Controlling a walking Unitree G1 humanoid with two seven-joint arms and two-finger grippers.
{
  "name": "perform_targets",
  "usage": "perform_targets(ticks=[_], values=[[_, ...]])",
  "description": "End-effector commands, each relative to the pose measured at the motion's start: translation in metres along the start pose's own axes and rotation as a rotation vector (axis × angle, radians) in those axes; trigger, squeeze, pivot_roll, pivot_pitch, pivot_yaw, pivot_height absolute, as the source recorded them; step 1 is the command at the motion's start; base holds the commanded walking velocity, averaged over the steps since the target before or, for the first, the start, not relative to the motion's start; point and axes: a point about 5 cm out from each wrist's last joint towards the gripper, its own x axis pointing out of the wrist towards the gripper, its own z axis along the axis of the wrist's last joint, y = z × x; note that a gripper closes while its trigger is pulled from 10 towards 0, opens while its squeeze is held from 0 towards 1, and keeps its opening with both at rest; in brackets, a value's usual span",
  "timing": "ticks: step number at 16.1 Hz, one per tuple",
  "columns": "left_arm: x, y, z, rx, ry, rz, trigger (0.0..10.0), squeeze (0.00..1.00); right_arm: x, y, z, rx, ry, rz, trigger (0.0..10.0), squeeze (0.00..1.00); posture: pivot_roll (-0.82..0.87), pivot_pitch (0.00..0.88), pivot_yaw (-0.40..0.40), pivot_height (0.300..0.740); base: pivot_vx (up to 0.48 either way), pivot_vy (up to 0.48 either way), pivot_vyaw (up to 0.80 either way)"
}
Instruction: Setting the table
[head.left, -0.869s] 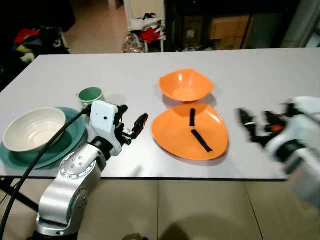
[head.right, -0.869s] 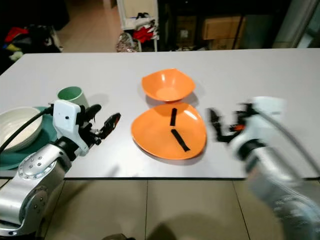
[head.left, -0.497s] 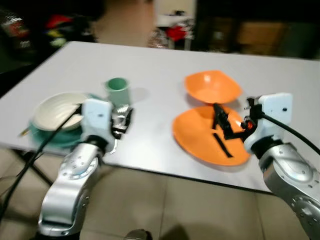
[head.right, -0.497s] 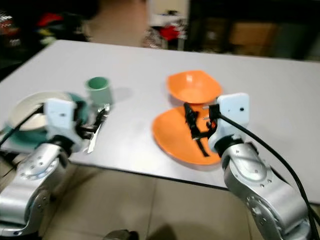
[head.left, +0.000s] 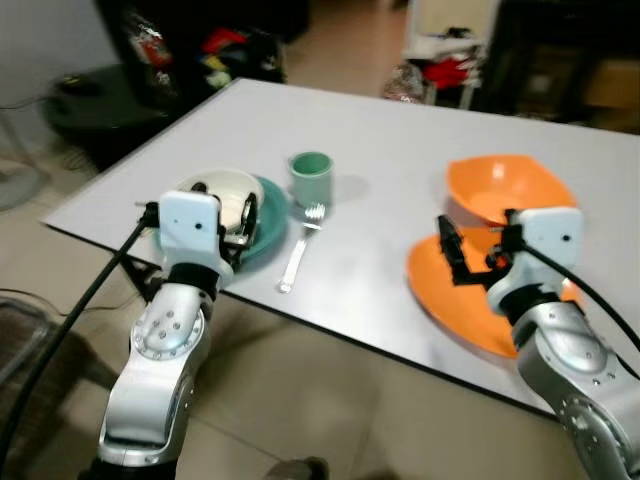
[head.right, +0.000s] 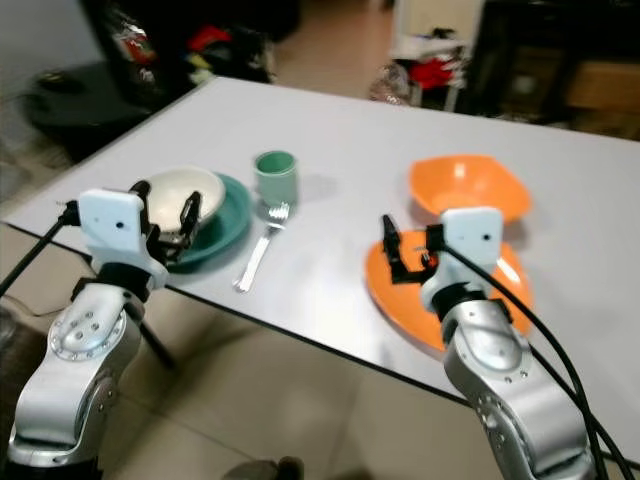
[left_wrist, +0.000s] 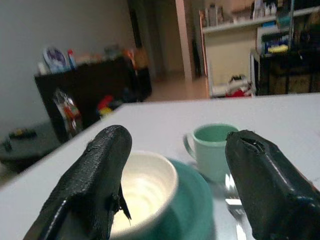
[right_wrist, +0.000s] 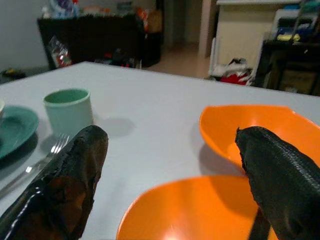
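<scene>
A white table (head.left: 390, 170) carries two place settings. Toward its left corner, close to the near edge, a cream bowl (head.right: 178, 188) sits on a teal plate (head.right: 228, 215). Just beside the plate, further in from the edge, stands a pale green mug (head.right: 275, 175), and a silver fork (head.right: 257, 250) lies in front of the mug, its tines toward the mug and its handle pointing at the near edge. Toward the right end of the table an orange plate (head.right: 395, 290) lies at the near edge, with an orange bowl (head.right: 468, 185) just behind it.

The left arm is bent at the elbow and raised from below the near edge, its white wrist block upright. The left gripper (head.left: 222, 208) hangs over the near rim of the teal plate and the cream bowl, its fingers (left_wrist: 97, 175) spread apart and holding nothing; between them the left wrist view looks across the bowl to the mug.

The right arm likewise rises from below the near edge, forearm angled inward. The right gripper (head.left: 452, 252) is held over the left part of the orange plate, its fingers (right_wrist: 70, 185) wide apart and empty, pointed toward the far side of the table, between the mug and the orange bowl.
</scene>
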Motion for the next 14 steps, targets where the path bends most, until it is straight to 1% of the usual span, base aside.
perform_targets(ticks=[1, 2, 3, 4, 5, 6, 7, 8, 9, 10, 11, 12, 14], values=[[0.004, 0.008, -0.006, 0.013, 0.035, 0.016, 10.0, 0.00, -0.003, 0.000, 0.004, 0.010, -0.030, -0.013, 10.0, 1.00, -0.01, 0.000, 0.105, 0.740, 0.000, 0.000, 0.80], [0.008, 0.004, -0.011, 0.005, 0.077, -0.050, 10.0, 0.00, -0.007, -0.004, 0.005, 0.015, -0.035, -0.025, 10.0, 1.00, -0.01, 0.000, 0.108, 0.740, 0.000, 0.000, 0.80], [0.009, -0.001, -0.011, 0.001, 0.092, -0.121, 10.0, 0.00, -0.009, -0.004, 0.003, -0.004, -0.023, -0.010, 10.0, 1.00, -0.01, 0.000, 0.109, 0.740, 0.000, 0.000, 0.80], [0.008, -0.002, -0.011, -0.006, 0.098, -0.131, 10.0, 0.00, -0.008, -0.003, 0.000, -0.023, -0.010, 0.013, 10.0, 1.00, 0.00, 0.000, 0.105, 0.740, 0.000, 0.000, 0.80], [0.005, -0.001, -0.012, 0.003, 0.102, -0.133, 10.0, 0.00, -0.007, -0.003, -0.001, -0.013, -0.004, 0.021, 10.0, 1.00, 0.01, 0.000, 0.102, 0.740, 0.000, 0.000, 0.80], [0.003, 0.002, -0.014, 0.005, 0.109, -0.137, 10.0, 0.00, -0.007, -0.002, -0.002, -0.023, 0.006, 0.046, 10.0, 1.00, 0.01, 0.000, 0.105, 0.740, 0.000, 0.000, 0.80], [0.005, 0.006, -0.022, -0.029, 0.131, -0.128, 10.0, 0.00, -0.009, 0.004, -0.001, -0.017, 0.008, 0.071, 10.0, 1.00, -0.05, 0.000, 0.132, 0.740, 0.000, 0.000, 0.80], [0.006, 0.006, -0.023, -0.040, 0.139, -0.129, 10.0, 0.00, -0.010, 0.005, -0.001, -0.014, 0.006, 0.074, 10.0, 1.00, -0.05, 0.000, 0.133, 0.740, 0.000, 0.000, 0.80], [0.011, 0.002, -0.028, -0.035, 0.149, -0.136, 10.0, 0.00, -0.013, 0.005, 0.002, 0.028, -0.011, 0.055, 10.0, 1.00, -0.04, 0.000, 0.119, 0.740, 0.000, 0.000, 0.80], [0.011, 0.003, -0.027, -0.035, 0.150, -0.125, 10.0, 0.00, -0.013, 0.005, 0.001, 0.053, -0.009, 0.057, 10.0, 1.00, -0.02, 0.000, 0.109, 0.740, 0.000, 0.000, 0.80], [0.006, 0.006, -0.024, -0.038, 0.147, -0.096, 10.0, 0.00, -0.011, 0.006, -0.005, 0.102, 0.008, 0.066, 10.0, 1.00, 0.00, 0.000, 0.091, 0.740, 0.000, 0.000, 0.80], [0.001, 0.009, -0.022, -0.038, 0.149, -0.085, 10.0, 0.00, -0.009, 0.006, -0.008, 0.120, 0.015, 0.063, 10.0, 1.00, 0.02, 0.000, 0.081, 0.740, 0.000, 0.000, 0.80], [-0.006, 0.016, -0.025, -0.040, 0.158, -0.079, 10.0, 0.00, -0.007, 0.008, -0.013, 0.120, 0.027, 0.065, 10.0, 1.00, 0.03, 0.000, 0.075, 0.740, 0.000, 0.000, 0.80]])
